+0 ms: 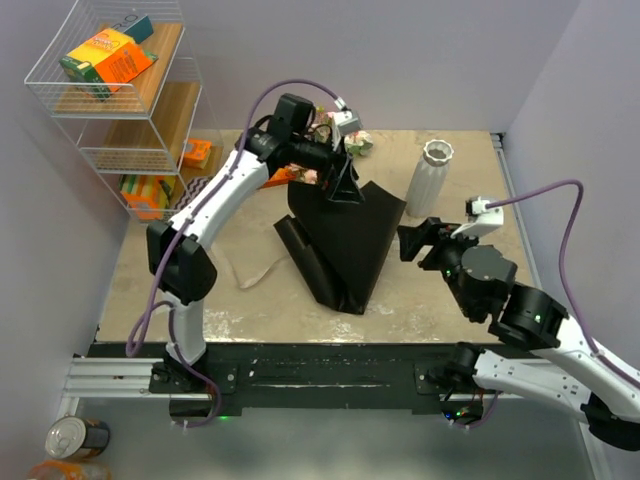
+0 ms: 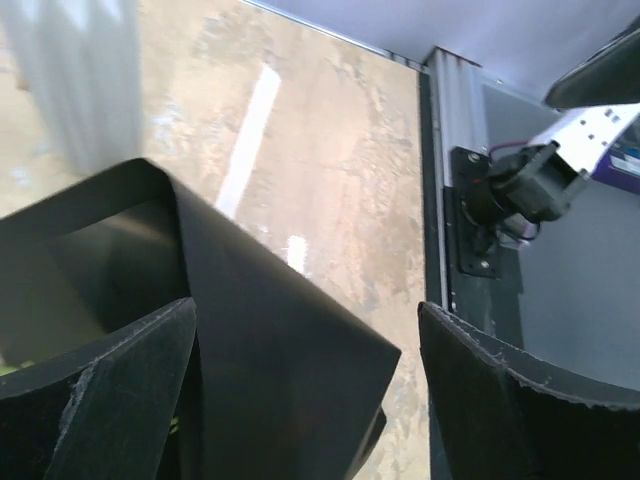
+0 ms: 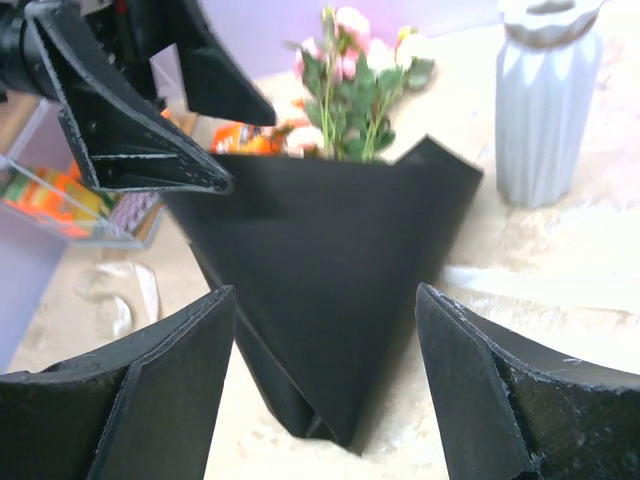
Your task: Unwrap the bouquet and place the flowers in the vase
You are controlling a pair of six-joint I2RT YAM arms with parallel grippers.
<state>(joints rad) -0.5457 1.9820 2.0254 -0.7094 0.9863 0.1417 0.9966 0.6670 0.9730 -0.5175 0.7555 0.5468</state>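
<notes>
The black paper wrap (image 1: pixel 340 240) lies as a cone in the middle of the table, tip toward the near edge. Pink flowers with green leaves (image 1: pixel 335 135) poke out of its far end, and they also show in the right wrist view (image 3: pixel 350 90). My left gripper (image 1: pixel 345 185) hangs open over the wrap's far edge, and a fold of black paper (image 2: pixel 270 350) lies between its fingers (image 2: pixel 520 410). My right gripper (image 1: pixel 412 243) is open just right of the wrap, facing it (image 3: pixel 320 260). The white ribbed vase (image 1: pixel 428 178) stands upright at the back right.
A white ribbon (image 1: pixel 262 272) lies left of the wrap. A wire shelf (image 1: pixel 110 70) with snack boxes stands at the back left, with an orange packet (image 1: pixel 198 152) to its right. The metal rail (image 2: pixel 455 150) runs along the table edge.
</notes>
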